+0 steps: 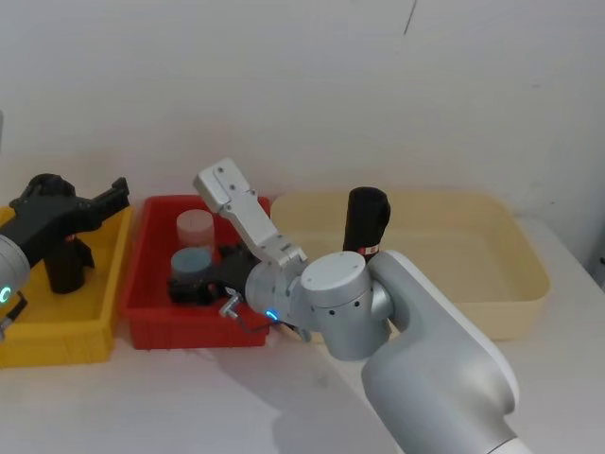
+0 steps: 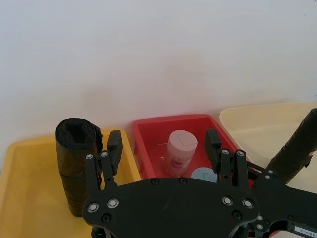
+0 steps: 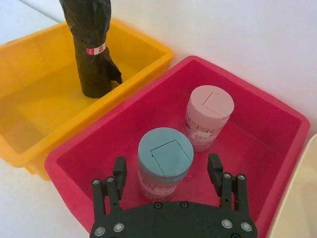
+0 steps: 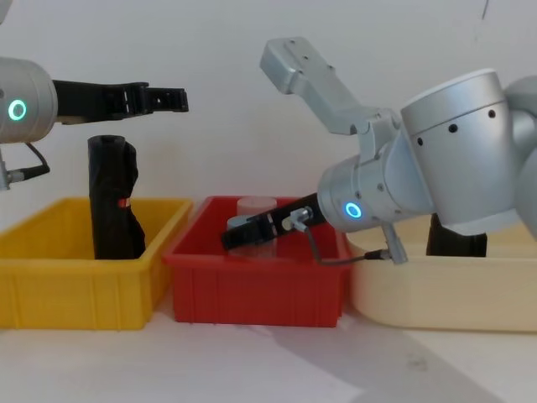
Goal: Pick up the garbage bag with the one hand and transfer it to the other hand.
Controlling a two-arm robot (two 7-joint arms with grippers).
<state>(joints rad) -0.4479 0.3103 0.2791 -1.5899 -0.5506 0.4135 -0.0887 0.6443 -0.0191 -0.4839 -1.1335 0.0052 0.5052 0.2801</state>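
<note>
Left gripper [image 4: 172, 99] hovers level over garbage bag [image 4: 111, 197]; right gripper [image 4: 231, 238] angles down.

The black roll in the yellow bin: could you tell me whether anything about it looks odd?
The black roll stands upright in the yellow bin, but below its red-and-white label a loose fold of plastic bulges out on one side, so it looks untidily wound.

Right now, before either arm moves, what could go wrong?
Wrong pick: the left gripper hovers open above the bulging black roll in the yellow bin, a garbage bag, while another like it stands in the beige bin.
Knock-over: the right gripper, open, sits low over the blue jar in the red bin and could tip it.
</note>
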